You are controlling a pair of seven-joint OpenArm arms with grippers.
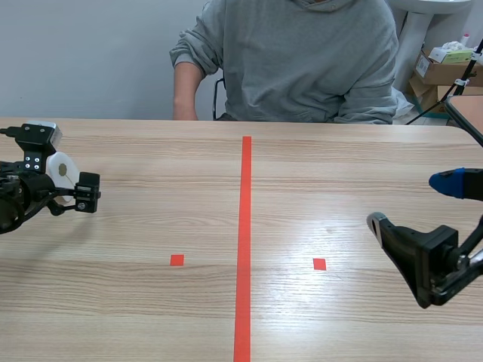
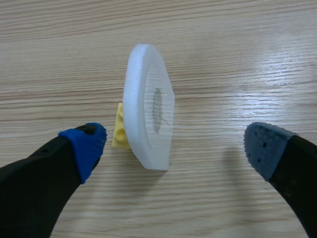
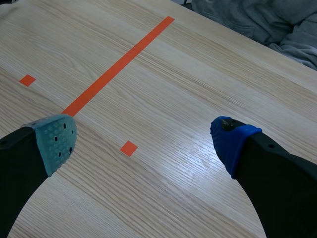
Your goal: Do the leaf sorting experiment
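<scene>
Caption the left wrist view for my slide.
Open left tool brackets a white foam disc standing on edge on the wooden table, a small yellow block beside it.

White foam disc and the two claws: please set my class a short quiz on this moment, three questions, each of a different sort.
1. True or false: the left claw is shut on the white foam disc.
2. Multiple choice: what stands right beside the disc? A. a yellow block B. a green bottle C. a red cup
3. Short answer: which claw has no object between its fingers?

Key: 1 false, its fingers are open and clear of the disc; 2 A; 3 the right claw.
</scene>
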